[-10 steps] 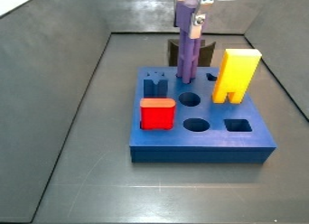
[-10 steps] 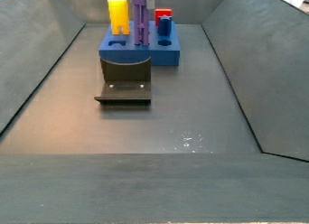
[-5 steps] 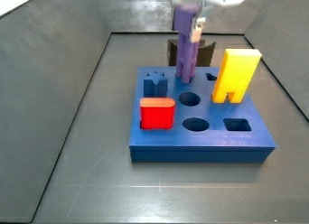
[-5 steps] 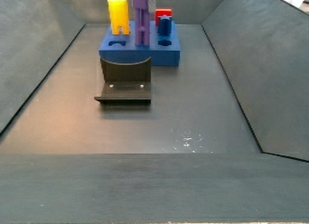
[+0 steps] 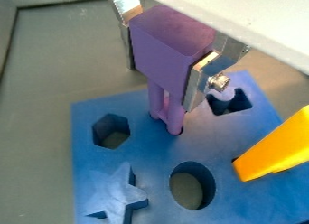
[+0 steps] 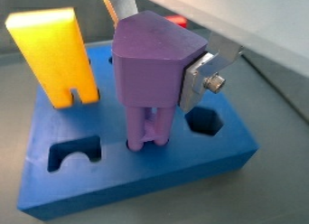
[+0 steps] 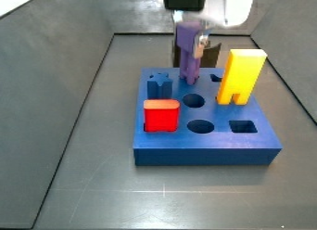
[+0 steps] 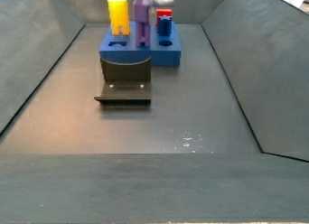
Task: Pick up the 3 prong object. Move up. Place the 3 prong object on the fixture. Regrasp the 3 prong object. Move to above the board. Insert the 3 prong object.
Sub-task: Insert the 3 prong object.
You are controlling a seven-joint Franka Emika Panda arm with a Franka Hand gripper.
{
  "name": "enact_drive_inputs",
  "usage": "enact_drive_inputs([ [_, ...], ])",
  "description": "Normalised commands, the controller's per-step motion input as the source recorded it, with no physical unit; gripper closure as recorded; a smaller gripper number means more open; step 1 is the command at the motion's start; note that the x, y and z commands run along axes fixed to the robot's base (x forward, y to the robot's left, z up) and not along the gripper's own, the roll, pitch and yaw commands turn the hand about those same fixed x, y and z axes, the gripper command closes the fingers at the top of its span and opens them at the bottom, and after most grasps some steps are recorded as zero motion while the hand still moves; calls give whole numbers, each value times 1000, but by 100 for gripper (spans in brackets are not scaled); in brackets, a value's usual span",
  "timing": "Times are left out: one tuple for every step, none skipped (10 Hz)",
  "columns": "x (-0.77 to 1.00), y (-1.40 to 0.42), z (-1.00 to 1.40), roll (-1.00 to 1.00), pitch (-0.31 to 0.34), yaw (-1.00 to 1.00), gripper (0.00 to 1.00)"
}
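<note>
Hand (image 6: 154, 49) gripping purple 3 prong object (image 6: 150, 79), now lower, prongs entering blue board (image 6: 133, 178) beside yellow block (image 6: 54, 54).

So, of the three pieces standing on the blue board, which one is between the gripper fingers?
The purple 3 prong object: the gripper has its silver fingers on both its sides. The yellow block and red cube sit in their holes in the board.

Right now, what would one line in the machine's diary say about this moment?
gripper: shut on 3 prong object | prongs entering board | fixture: bare | yellow block, red cube: seated
</note>
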Motion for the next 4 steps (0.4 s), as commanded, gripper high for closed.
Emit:
enact_drive_inputs([
  [123,-20,-789,74,-33,54,100],
  [0,0,0,0,-4,0,100],
  [3,0,0,0,19,0,100],
  [0,0,0,0,0,0,100],
])
